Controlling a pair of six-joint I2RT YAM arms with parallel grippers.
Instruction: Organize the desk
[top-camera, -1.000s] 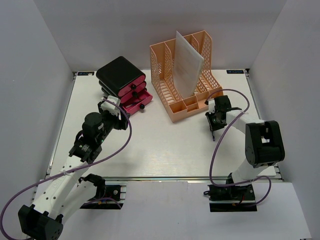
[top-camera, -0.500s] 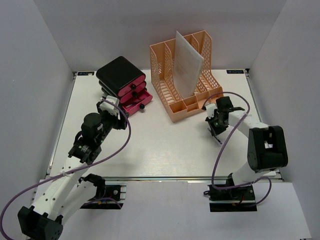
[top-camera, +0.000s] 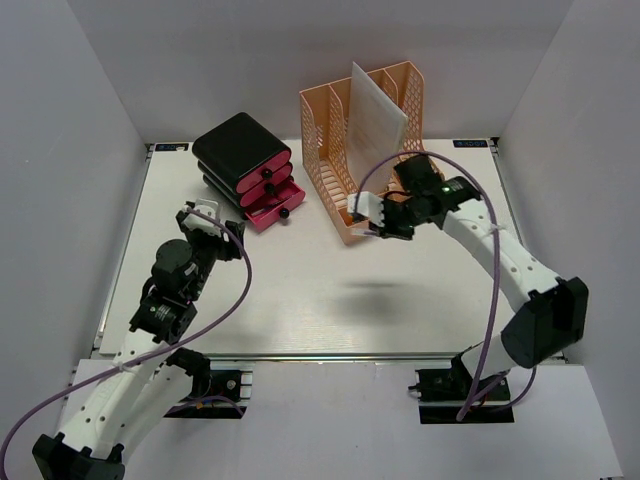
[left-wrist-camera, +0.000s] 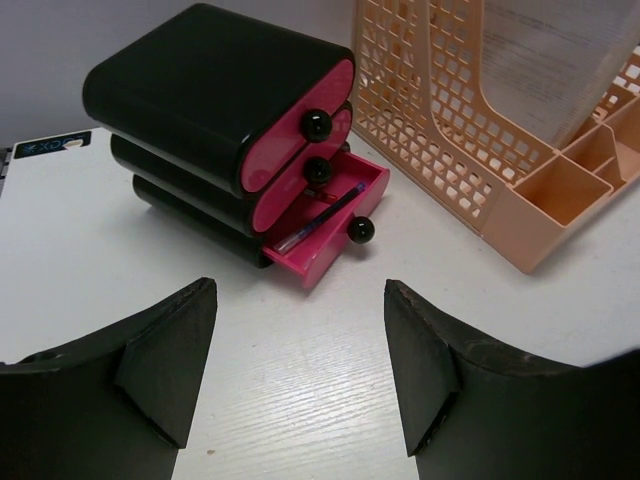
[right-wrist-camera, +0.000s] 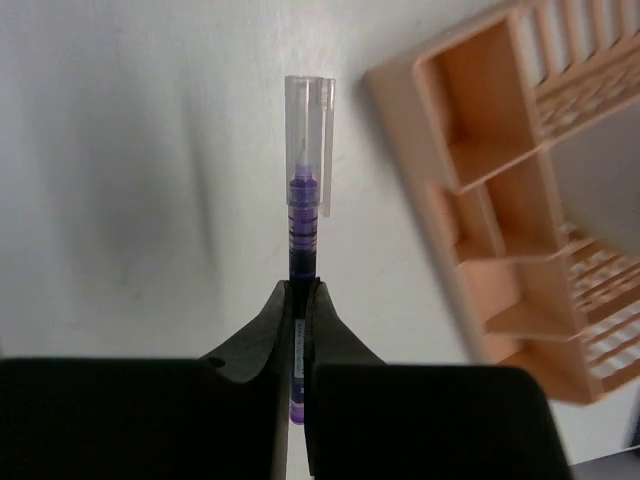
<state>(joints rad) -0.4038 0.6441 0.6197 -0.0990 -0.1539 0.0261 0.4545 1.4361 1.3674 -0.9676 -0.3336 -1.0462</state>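
Top external: fixed high above the near edge, looks down and forward over the desk (top-camera: 330, 305). Left wrist: sits low and close, faces the drawer unit (left-wrist-camera: 200, 90) and orange rack (left-wrist-camera: 440, 130). Right wrist: looks steeply down, near the rack's front compartments. Shares that rack with both others.

My right fingers (right-wrist-camera: 255, 345) grip the middle part of the pen (right-wrist-camera: 303, 215). The rack (right-wrist-camera: 560, 375) runs off the right edge there. In my left wrist view, a second pen (left-wrist-camera: 322, 213) lies partly under the upper drawers (left-wrist-camera: 295, 110). The paper's (left-wrist-camera: 560, 60) words are too blurry to read.
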